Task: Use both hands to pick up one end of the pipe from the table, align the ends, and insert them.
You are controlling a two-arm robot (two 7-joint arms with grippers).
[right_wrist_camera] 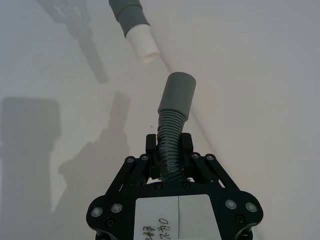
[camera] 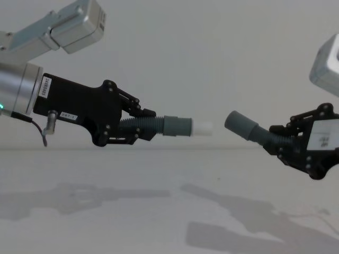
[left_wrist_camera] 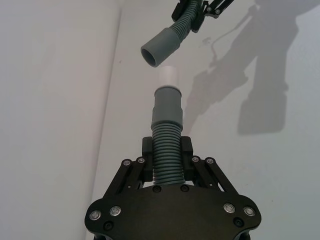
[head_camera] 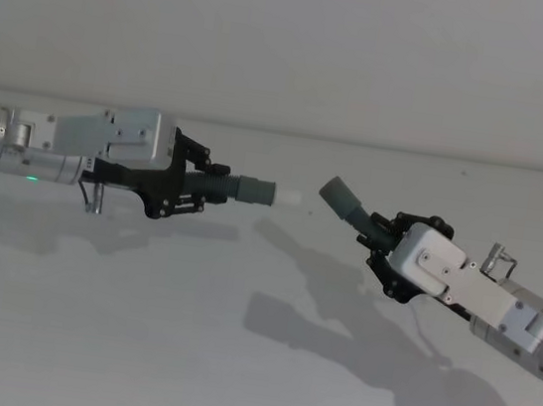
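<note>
Fingers of the left gripper (head_camera: 197,185) are gripping the white-tipped hose (head_camera: 253,190), those of the right gripper (head_camera: 377,239) the other hose (head_camera: 344,202) — both lifted. The ends (head_camera: 290,197) are sitting apart, so joining is waiting.

The left hand (camera: 150,125) and right hand (camera: 276,138) are black, screw-studded linkages on silver-grey arms.

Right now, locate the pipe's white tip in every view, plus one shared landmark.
Head view: white tip near centre, pointing right.
Chest view: tip at centre, facing the open cuff.
Left wrist view: tip sticking out of the near cuff.
Right wrist view: tip beyond the open cuff.
Landmark: the open cuff in the right tool.
</note>
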